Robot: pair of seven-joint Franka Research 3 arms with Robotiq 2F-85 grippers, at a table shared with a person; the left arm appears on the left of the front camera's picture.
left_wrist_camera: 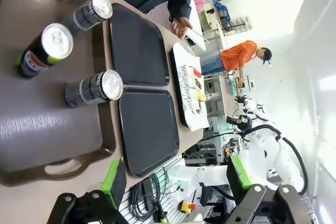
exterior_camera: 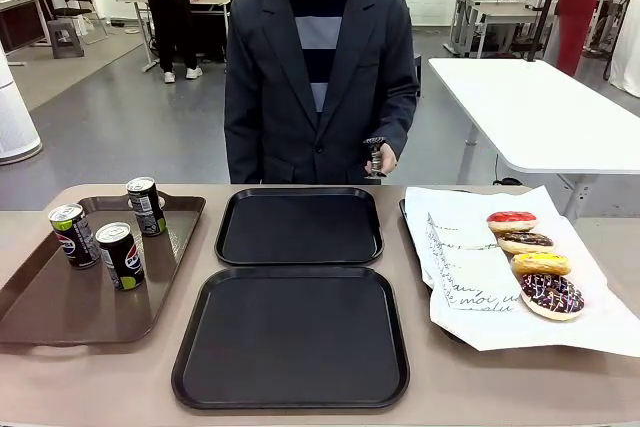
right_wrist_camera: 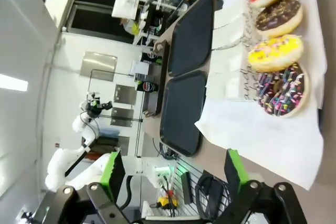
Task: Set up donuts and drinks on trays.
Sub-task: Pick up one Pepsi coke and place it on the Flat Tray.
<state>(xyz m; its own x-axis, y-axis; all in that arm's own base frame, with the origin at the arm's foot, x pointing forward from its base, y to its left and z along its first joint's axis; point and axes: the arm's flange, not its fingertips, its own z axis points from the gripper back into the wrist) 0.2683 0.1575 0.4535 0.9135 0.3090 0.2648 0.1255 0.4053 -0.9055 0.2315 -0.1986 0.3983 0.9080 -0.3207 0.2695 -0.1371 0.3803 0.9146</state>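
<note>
Two black trays lie bare at mid-table, the far one [exterior_camera: 299, 226] and the near one [exterior_camera: 291, 337]. Three black soda cans [exterior_camera: 120, 254] stand on a brown tray [exterior_camera: 60, 307] at the left. Several donuts lie in a row on white paper at the right: red [exterior_camera: 511, 220], chocolate [exterior_camera: 525, 241], yellow [exterior_camera: 540, 264] and sprinkled [exterior_camera: 552, 295]. My left gripper [left_wrist_camera: 176, 174] hangs open above the table near the brown tray [left_wrist_camera: 52, 129] and its cans [left_wrist_camera: 97, 87]. My right gripper [right_wrist_camera: 173, 169] is open too, short of the paper [right_wrist_camera: 262, 135] and the donuts [right_wrist_camera: 275, 52].
A person stands at the far edge, one hand [exterior_camera: 380, 159] holding a small dark object. The white paper [exterior_camera: 480, 277] covers a dark tray edge at the right. A white table [exterior_camera: 540, 112] stands behind.
</note>
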